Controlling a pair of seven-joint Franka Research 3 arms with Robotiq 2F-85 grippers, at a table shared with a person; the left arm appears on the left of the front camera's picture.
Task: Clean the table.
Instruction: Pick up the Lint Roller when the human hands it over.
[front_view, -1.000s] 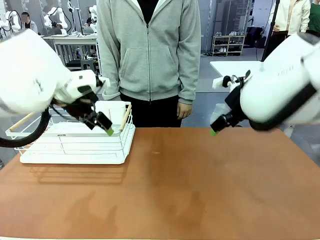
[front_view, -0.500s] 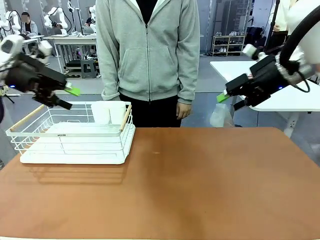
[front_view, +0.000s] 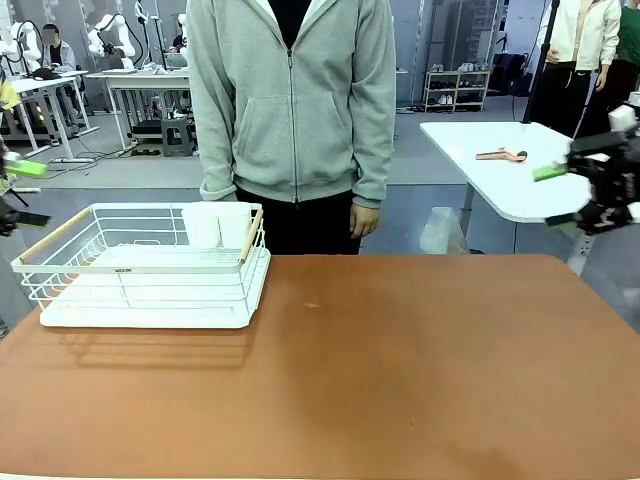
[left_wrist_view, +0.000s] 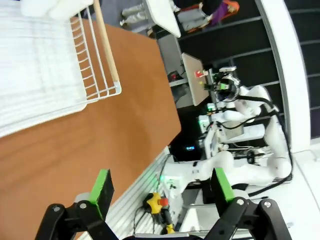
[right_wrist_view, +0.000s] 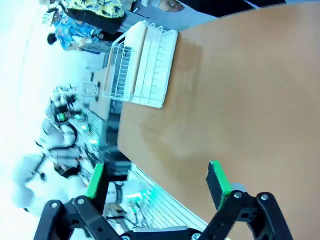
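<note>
Left end effector sits raised at the far-left frame edge, arm cut off, jaws wide apart, gripping nothing. Surface spans the lower frame, below and between both arms, with a white rack on its left part. Right end effector sits raised at the right edge, jaws spread, nothing gripped.

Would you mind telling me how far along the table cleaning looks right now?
Done: the table top is bare apart from the white wire rack, where white cups stand. In hand: nothing; the left gripper and right gripper are open and empty. Left: seemingly nothing, unless the rack goes too.
</note>
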